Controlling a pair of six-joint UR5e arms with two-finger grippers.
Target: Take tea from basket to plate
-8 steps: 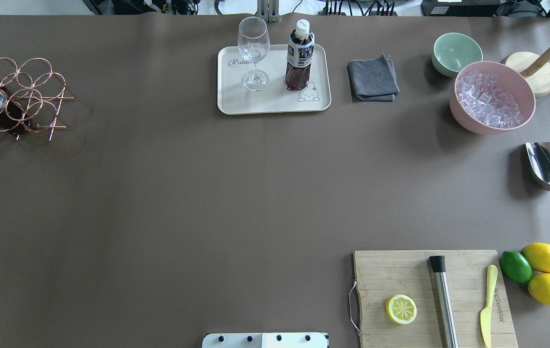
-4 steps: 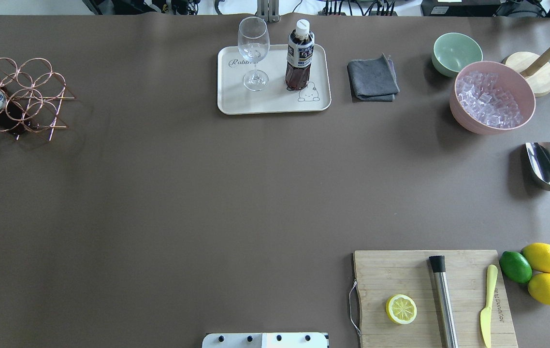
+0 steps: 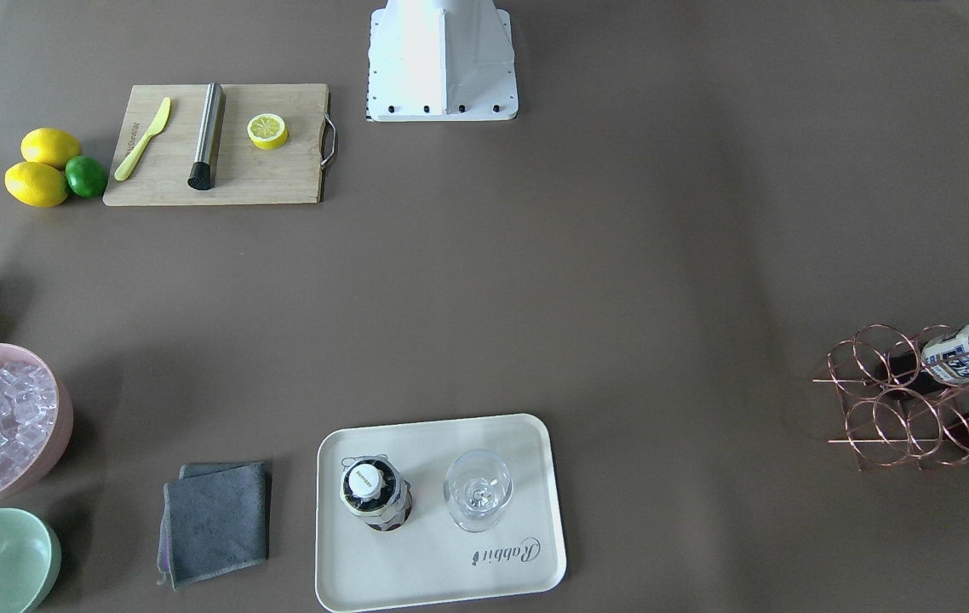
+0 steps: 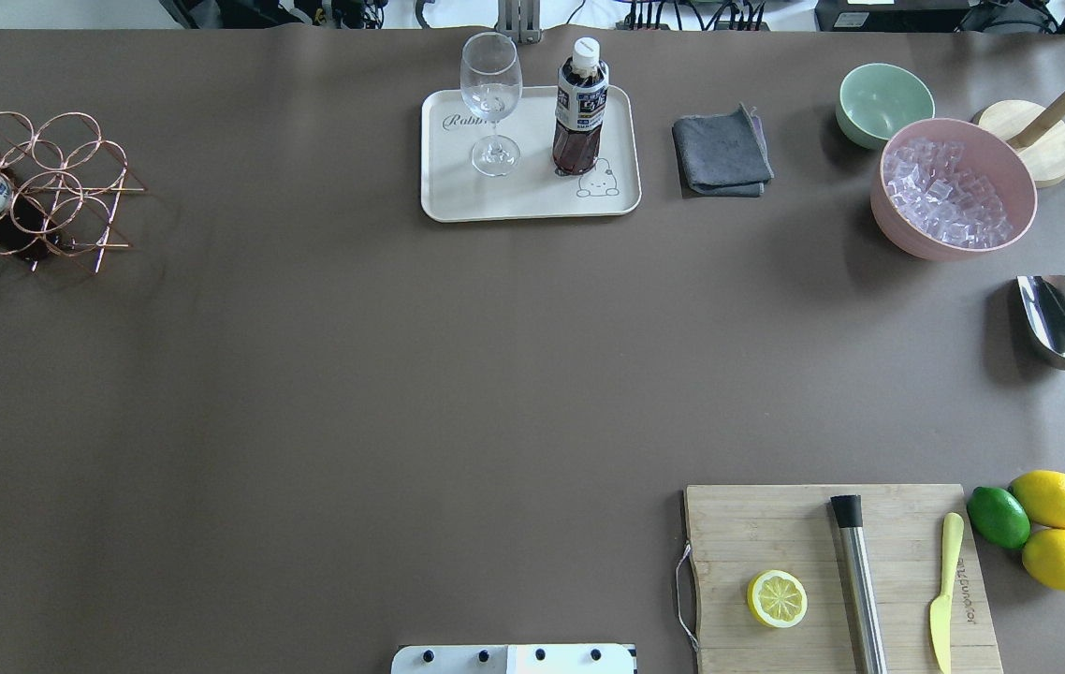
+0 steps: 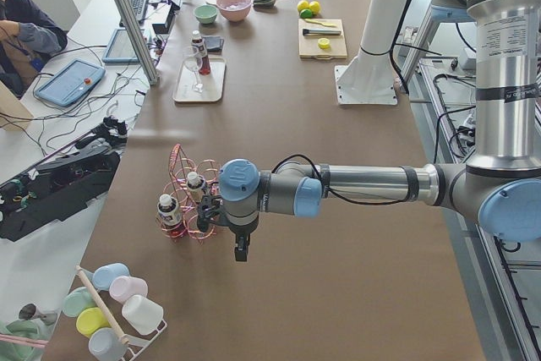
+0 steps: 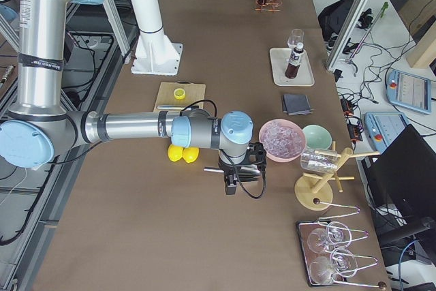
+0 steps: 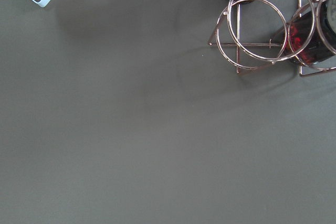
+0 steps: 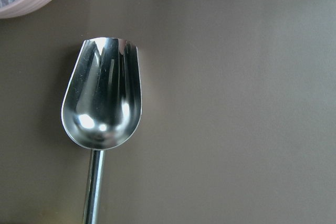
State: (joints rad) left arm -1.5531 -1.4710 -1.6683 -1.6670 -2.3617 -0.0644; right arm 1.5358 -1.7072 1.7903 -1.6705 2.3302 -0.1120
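While the tea (image 4: 577,140) stands on the plate (image 4: 458,201), the basket (image 4: 38,192) sits apart.

Even, diffuse light from above fills every view; the brown table (image 4: 355,374) is bright, uniformly lit and sharp. Shadows are soft-edged: in the overhead view a broad one lies left of the pink bowl (image 4: 921,246), and a darker one left of the metal scoop (image 4: 1061,323). In the right wrist view the scoop's polished surface carries white glare spots. The wire rack (image 7: 238,44) casts faint, blurred shadows in the left wrist view.
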